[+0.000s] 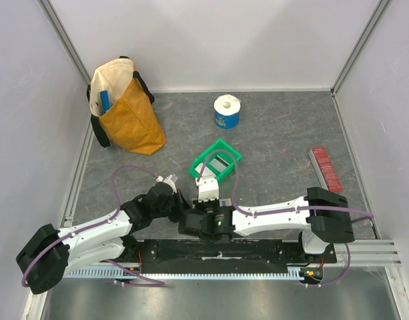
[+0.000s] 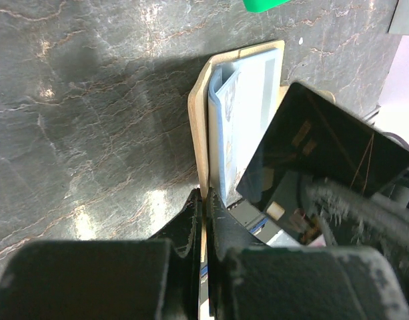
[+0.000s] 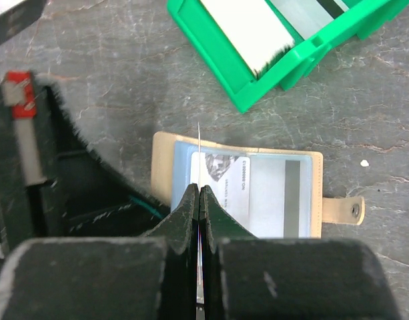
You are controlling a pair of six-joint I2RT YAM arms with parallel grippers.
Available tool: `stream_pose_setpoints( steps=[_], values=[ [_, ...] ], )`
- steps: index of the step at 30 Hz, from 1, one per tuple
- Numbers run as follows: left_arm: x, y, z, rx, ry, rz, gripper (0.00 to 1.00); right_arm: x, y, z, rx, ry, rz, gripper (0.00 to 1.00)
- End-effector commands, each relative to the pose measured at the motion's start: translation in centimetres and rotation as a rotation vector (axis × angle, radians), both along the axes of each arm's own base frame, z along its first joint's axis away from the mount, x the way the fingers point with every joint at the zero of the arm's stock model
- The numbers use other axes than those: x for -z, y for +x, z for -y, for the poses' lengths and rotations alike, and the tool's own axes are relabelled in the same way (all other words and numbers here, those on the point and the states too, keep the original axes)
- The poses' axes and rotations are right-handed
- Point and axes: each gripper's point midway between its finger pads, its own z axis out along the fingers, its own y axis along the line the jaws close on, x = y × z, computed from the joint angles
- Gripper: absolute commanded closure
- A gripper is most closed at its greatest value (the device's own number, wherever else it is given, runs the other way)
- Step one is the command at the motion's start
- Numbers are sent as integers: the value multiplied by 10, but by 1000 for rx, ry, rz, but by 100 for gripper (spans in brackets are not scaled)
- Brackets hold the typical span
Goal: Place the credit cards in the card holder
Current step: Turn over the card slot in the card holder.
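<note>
The tan card holder [image 3: 163, 163] lies open on the grey table, its closing tab [image 3: 342, 211] to the right. Its clear pockets hold a printed white card [image 3: 227, 183] and a card with a dark stripe [image 3: 291, 193]. My right gripper [image 3: 199, 191] is shut on a dark credit card [image 2: 324, 157], which shows only as a thin edge [image 3: 199, 150] in the right wrist view, standing over the holder's left side. My left gripper [image 2: 205, 200] is shut on the near edge of the holder's tan flap [image 2: 199, 113]. In the top view the holder [image 1: 208, 192] sits partly hidden under my right gripper.
A green plastic bin [image 1: 225, 148] with more cards [image 3: 244, 27] stands just beyond the holder. At the back left is a yellow bag [image 1: 127, 113], and at the back centre a blue-and-white roll [image 1: 227, 111]. A red ridged strip [image 1: 325, 169] lies at the right.
</note>
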Motion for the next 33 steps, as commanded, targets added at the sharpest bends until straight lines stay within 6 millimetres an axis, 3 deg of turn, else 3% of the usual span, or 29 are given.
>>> stream_pose_setpoints(
  steps=[1, 6, 21, 29, 33],
  values=[
    [-7, 3, 3, -27, -38, -2, 98, -11, 12, -8, 28, 176, -37, 100],
    [-2, 3, 2, -29, -29, -9, 98, 1, 11, -9, 24, 201, -71, 100],
    [0, 2, 3, -30, -31, -19, 98, 7, 10, -20, -5, 212, -82, 100],
    [-3, 3, 4, -38, -41, -17, 98, 30, -12, -22, -50, 139, -103, 100],
    [-4, 4, 5, -39, -58, -10, 98, 25, -14, -20, -36, 54, -44, 100]
  ],
)
